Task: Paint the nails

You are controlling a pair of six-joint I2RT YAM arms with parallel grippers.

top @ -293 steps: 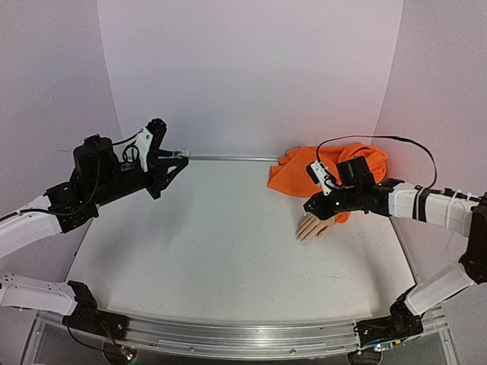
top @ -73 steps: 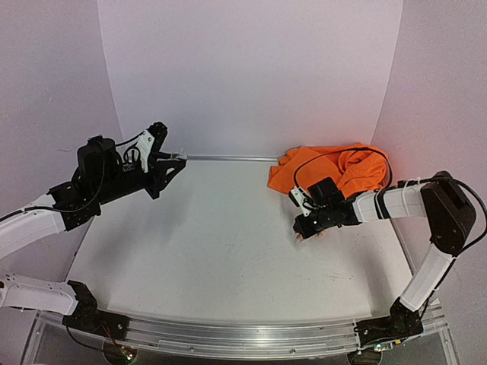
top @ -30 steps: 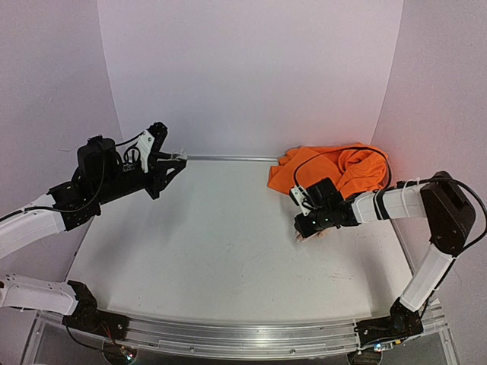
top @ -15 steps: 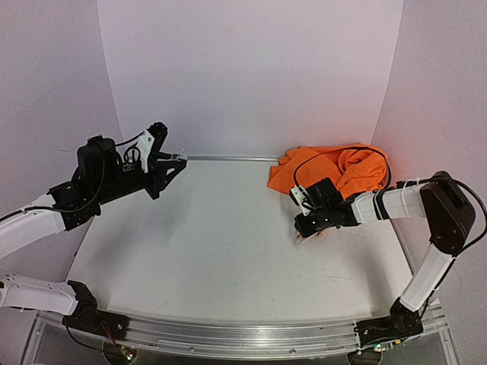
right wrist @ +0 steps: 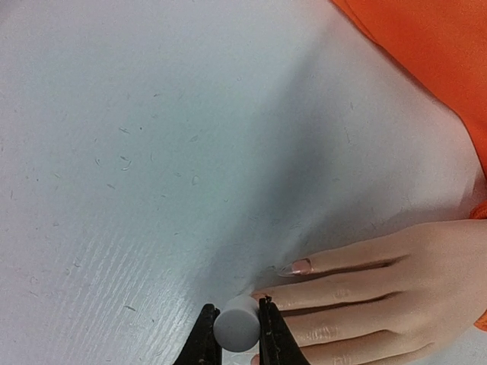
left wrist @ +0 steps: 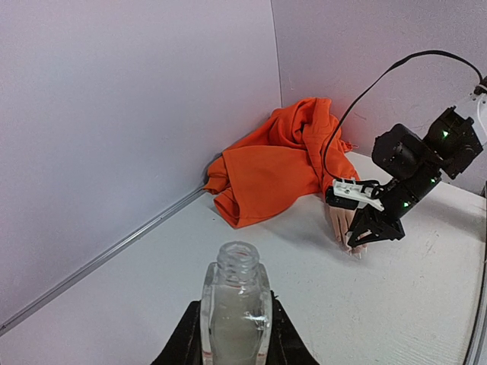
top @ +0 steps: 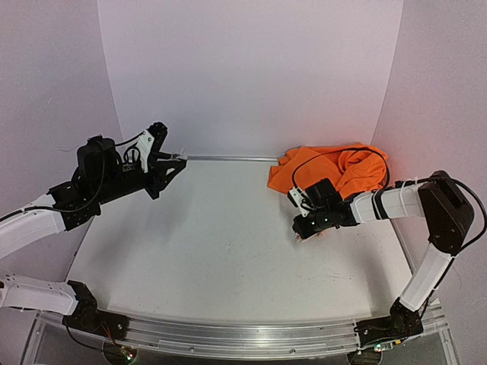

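The pale mannequin hand (right wrist: pixel 380 289) lies palm down on the white table, its orange sleeve (top: pixel 335 171) bunched at the back right. One of the nails (right wrist: pixel 301 266) shows pinkish on the upper finger. My right gripper (right wrist: pixel 237 328) is shut on a small grey round cap (right wrist: pixel 237 323), held right at the tip of the neighbouring finger, whose nail is hidden behind it. In the top view that gripper (top: pixel 304 226) covers the fingertips. My left gripper (left wrist: pixel 236 338) hangs above the table's far left, shut on an open clear bottle (left wrist: pixel 236 304), held upright.
The sleeve (left wrist: pixel 281 163) fills the back right corner against the walls. A metal strip (top: pixel 228 158) runs along the foot of the back wall. The right arm's black cable (left wrist: pixel 380 84) loops over the sleeve.
Since about ten seconds ago my right gripper has come down from beside the hand's wrist onto its fingertips. Over the last second it has barely shifted. The left arm has not moved.
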